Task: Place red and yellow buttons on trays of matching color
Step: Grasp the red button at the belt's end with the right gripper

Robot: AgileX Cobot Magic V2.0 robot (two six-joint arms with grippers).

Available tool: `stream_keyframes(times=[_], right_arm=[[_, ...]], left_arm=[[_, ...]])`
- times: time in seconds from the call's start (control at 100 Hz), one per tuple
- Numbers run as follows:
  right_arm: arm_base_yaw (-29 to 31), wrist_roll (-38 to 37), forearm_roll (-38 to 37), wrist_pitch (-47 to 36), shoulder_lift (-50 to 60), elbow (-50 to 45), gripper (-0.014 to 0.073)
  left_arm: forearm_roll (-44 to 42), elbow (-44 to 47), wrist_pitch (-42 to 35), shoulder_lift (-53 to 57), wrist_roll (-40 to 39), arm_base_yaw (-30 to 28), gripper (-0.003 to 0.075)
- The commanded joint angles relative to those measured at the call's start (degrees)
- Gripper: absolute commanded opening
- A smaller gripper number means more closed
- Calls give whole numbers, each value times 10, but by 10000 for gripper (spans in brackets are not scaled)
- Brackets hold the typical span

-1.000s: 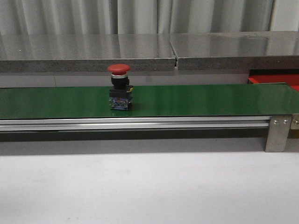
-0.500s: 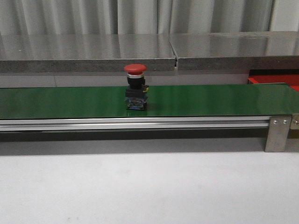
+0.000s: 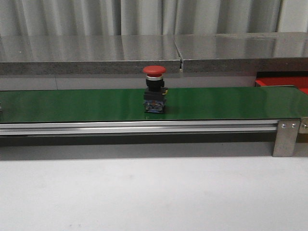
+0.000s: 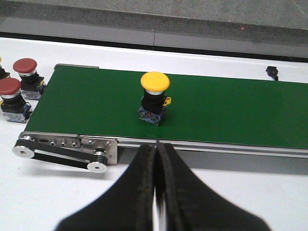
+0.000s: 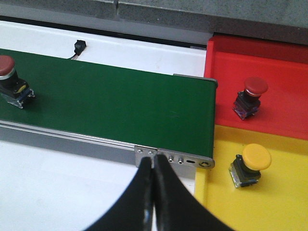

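While both grippers sit pressed together and empty, right gripper point(image 5: 154, 166) nearest: red button point(image 5: 8, 72) stands upright on green belt point(image 5: 120, 103) at its ten o'clock, cap uppermost. Red tray point(image 5: 284, 62) lies at its two o'clock. Left gripper point(image 4: 156, 154) faces yellow button point(image 4: 154, 96) at twelve. Judged: right arm likelier taker.

Front view's edge cuts off most of the red tray point(image 3: 288, 83)
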State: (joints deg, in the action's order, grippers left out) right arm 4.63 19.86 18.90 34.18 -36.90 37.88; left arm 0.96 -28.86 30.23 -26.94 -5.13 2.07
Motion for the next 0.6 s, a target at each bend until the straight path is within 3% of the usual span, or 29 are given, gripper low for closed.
stream_keyframes(times=[0.0, 0.43, 0.53, 0.59], right_arm=[[-1, 6, 7, -36, 1, 15, -68], [-1, 6, 9, -17, 0, 15, -55], [-1, 6, 9, -10, 0, 15, 52], [-1, 6, 9, -8, 0, 15, 185]], left_arm=[[6, -14, -39, -1, 0, 5, -19], [6, -14, -39, -1, 0, 5, -19], [6, -14, -39, -1, 0, 5, -19], [6, -14, -39, -1, 0, 5, -19]])
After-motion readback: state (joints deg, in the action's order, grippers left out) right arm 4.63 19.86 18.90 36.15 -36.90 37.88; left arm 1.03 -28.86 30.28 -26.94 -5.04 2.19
